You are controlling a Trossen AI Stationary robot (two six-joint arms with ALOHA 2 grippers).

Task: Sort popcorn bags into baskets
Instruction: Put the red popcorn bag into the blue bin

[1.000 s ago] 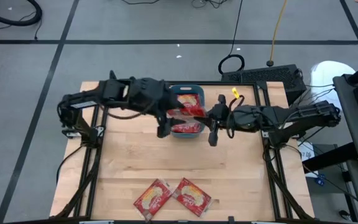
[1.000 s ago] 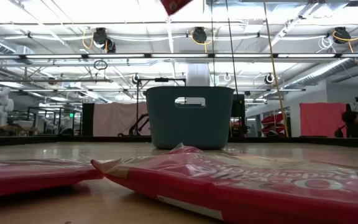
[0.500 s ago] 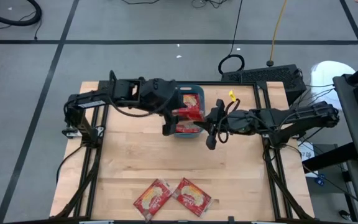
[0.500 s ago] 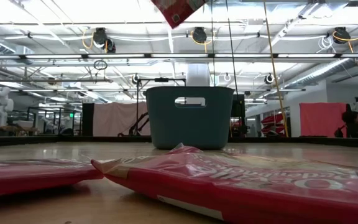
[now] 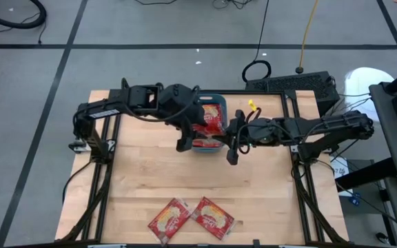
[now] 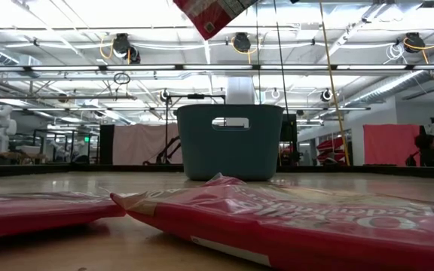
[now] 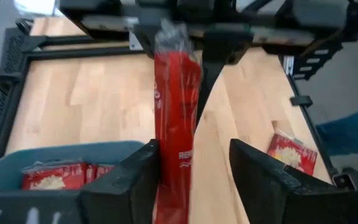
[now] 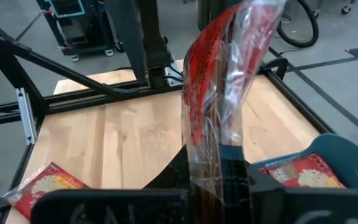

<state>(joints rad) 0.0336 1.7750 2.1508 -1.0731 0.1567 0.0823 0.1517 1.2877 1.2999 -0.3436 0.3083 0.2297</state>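
One red popcorn bag (image 5: pixel 211 122) hangs in the air over the teal basket (image 5: pixel 207 149), between both grippers. My right gripper (image 8: pixel 213 186) is shut on it. My left gripper (image 7: pixel 194 180) is open, with a finger on each side of the same bag (image 7: pixel 176 112). The bag runs close along one finger (image 7: pixel 135 180), and I cannot tell whether they touch. In the low view only the bag's lower corner (image 6: pixel 213 11) shows, at the top edge, above the basket (image 6: pixel 230 141). Red packets (image 7: pixel 55 175) lie flat inside the basket. My right gripper pinches the bag between its two fingers at one end (image 8: pixel 204 155). The bag stands out beyond the fingers, edge-on and crinkled, with its clear sealed end (image 8: pixel 260 15) farthest away. It is lifted clear of the table and the basket.
Two more red bags (image 5: pixel 169 219) (image 5: pixel 214 217) lie flat side by side on the wood near the table's near edge. They fill the foreground of the low view (image 6: pixel 292 222). Bare wood lies between them and the basket. Black frame rails (image 5: pixel 105 172) run along both table sides.
The held bag has come lower, and more of its corner shows at the top of the low view than a second ago. My left arm has reached a little farther toward the basket, and my right gripper has edged toward the table's left.
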